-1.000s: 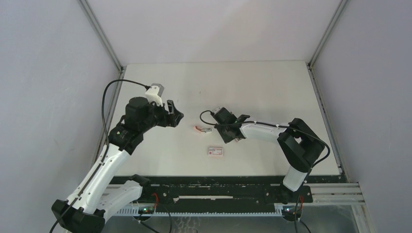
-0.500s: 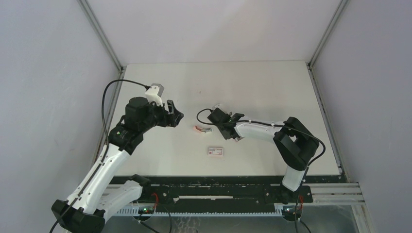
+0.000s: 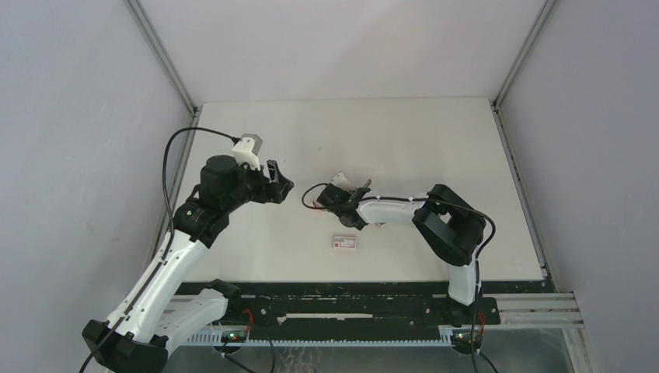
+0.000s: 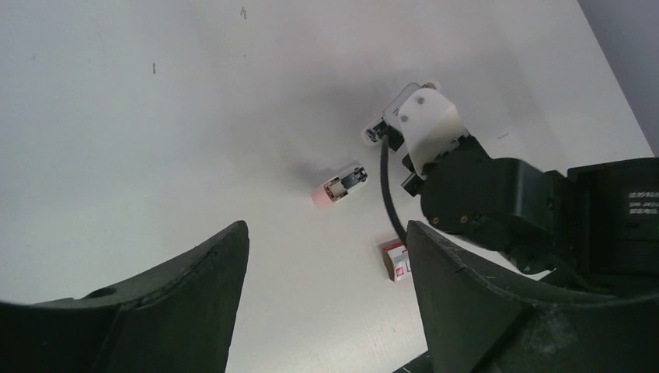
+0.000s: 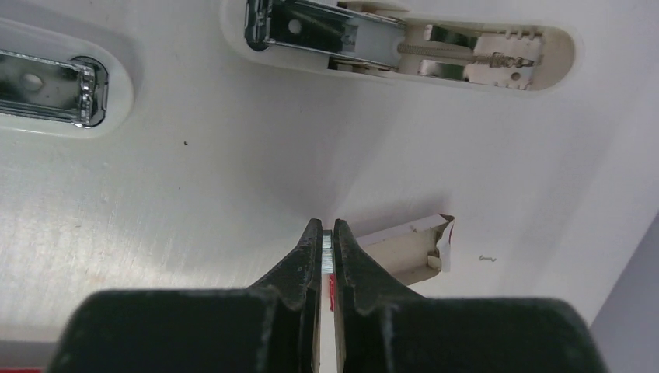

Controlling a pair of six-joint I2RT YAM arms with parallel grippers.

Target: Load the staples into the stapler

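Both seen | left claw (image 4: 322,237) wide open, empty | right claw (image 5: 327,231) pinching staples (image 5: 327,254) | box (image 3: 345,242) label unreadable

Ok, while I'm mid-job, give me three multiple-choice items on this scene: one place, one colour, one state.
1. From above, the box lies where, against the stapler? A nearer the arm bases; B nearer the far wall; C on top of it.
2. The box's label is: A blue; B red; C green.
3. The right end effector is: A wide open; B shut on the box; C shut on the staples.
Key: A, the box sits below the stapler in the top view; B, red print shows; C, a thin strip is pinched between its tips.
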